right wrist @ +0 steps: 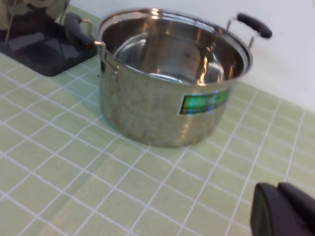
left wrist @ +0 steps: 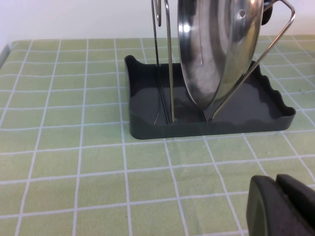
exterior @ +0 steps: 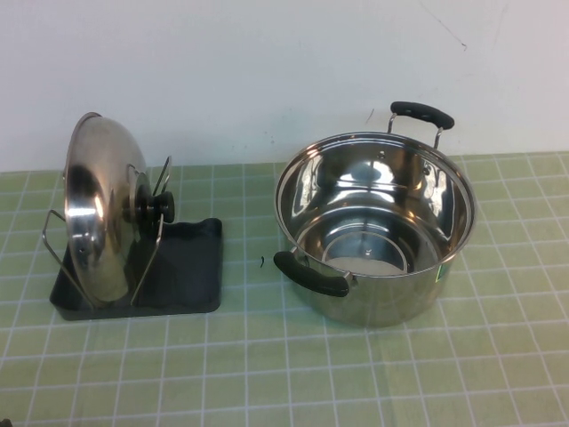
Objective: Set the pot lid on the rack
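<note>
The shiny steel pot lid (exterior: 100, 206) stands on edge in the wire rack (exterior: 149, 258), its black knob (exterior: 162, 206) facing the pot. The rack's dark grey tray (exterior: 191, 267) sits at the left of the table. In the left wrist view the lid (left wrist: 216, 49) leans between the rack's wire loops (left wrist: 167, 64) over the tray (left wrist: 147, 105). My left gripper (left wrist: 276, 183) is shut and empty, low over the cloth in front of the tray. My right gripper (right wrist: 278, 189) is shut and empty, near the pot. Neither gripper shows in the high view.
A deep steel pot (exterior: 373, 222) with two black handles (exterior: 309, 274) stands open at the right of the table; it also shows in the right wrist view (right wrist: 172, 78). A green checked cloth (exterior: 284, 365) covers the table. A white wall lies behind.
</note>
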